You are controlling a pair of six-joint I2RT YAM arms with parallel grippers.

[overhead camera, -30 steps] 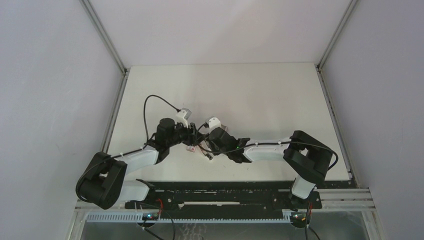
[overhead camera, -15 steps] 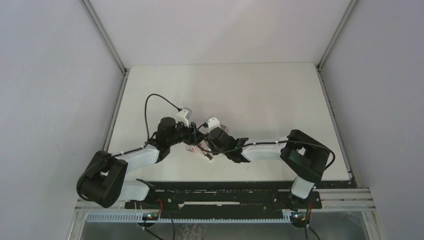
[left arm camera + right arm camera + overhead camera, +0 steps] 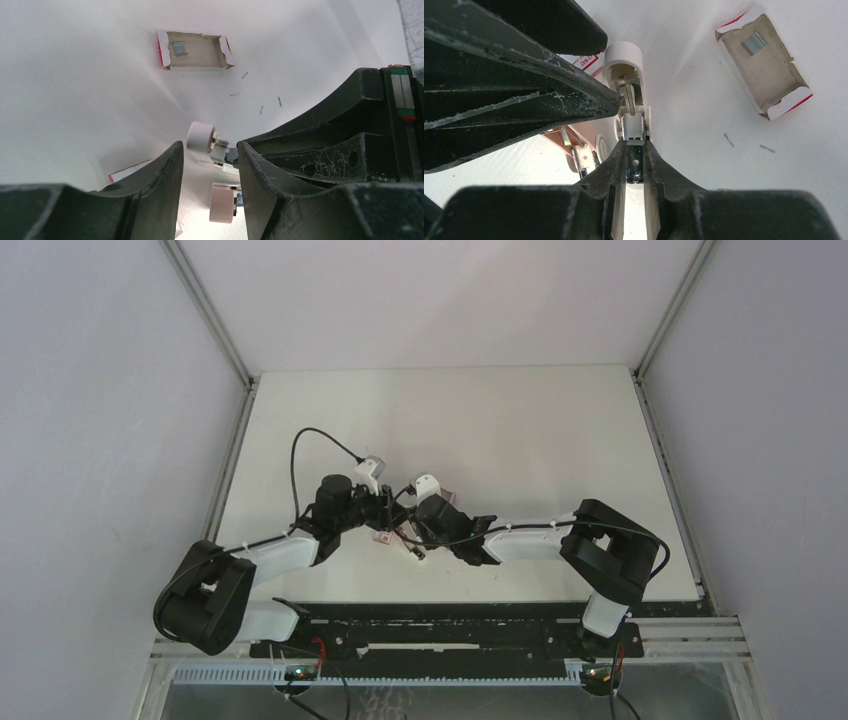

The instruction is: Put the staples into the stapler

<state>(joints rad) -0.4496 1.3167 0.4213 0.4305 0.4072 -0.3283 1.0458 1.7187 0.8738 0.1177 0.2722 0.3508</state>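
The small stapler (image 3: pixel 624 62) is white, with a separate pink one lying beside it. My right gripper (image 3: pixel 635 145) is shut on the stapler's dark rear end, above the table. My left gripper (image 3: pixel 210 146) is open, its fingers straddling the stapler's front end without closing on it. The open red and white staple box (image 3: pixel 195 50) lies on the table beyond, with a short staple strip (image 3: pixel 179 48) inside. The box also shows in the right wrist view (image 3: pixel 764 65). In the top view both grippers meet at the table's middle (image 3: pixel 400 515).
Loose single staples (image 3: pixel 261 109) lie scattered on the white table near the box, and two show in the right wrist view (image 3: pixel 728 140). A red-edged piece of card (image 3: pixel 130 170) lies under the stapler. The other arm's black body (image 3: pixel 350 130) crowds each wrist view.
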